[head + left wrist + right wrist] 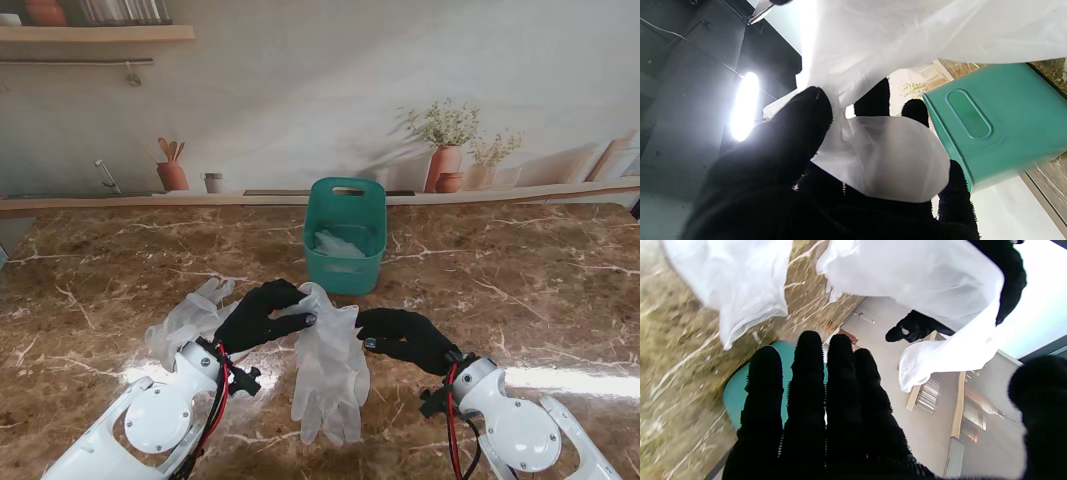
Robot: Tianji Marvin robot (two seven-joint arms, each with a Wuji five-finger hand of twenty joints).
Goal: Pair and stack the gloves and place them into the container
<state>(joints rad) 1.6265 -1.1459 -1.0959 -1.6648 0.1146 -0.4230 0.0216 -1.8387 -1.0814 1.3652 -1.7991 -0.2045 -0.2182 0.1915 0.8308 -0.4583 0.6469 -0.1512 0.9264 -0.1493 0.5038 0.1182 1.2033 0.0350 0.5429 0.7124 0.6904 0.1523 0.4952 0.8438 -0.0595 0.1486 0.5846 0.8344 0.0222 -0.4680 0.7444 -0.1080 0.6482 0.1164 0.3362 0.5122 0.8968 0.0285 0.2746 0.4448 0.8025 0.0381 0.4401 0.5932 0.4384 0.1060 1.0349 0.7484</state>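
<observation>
- The table point(520, 290) was brown marble-patterned stone, polished and glossy, throwing back bright glare.
- The gloves point(330, 365) were thin, translucent white plastic film, crinkled and faintly shiny; another glove point(190, 315) beside them looked the same.
- The container point(345, 235) was teal moulded plastic, smooth with a dull sheen.
- The left hand point(262, 315) and right hand point(405, 338) wore black knitted cloth, matt and fuzzy, with nubbed edges.
- The arm shells point(160, 420) were glossy white plastic.
</observation>
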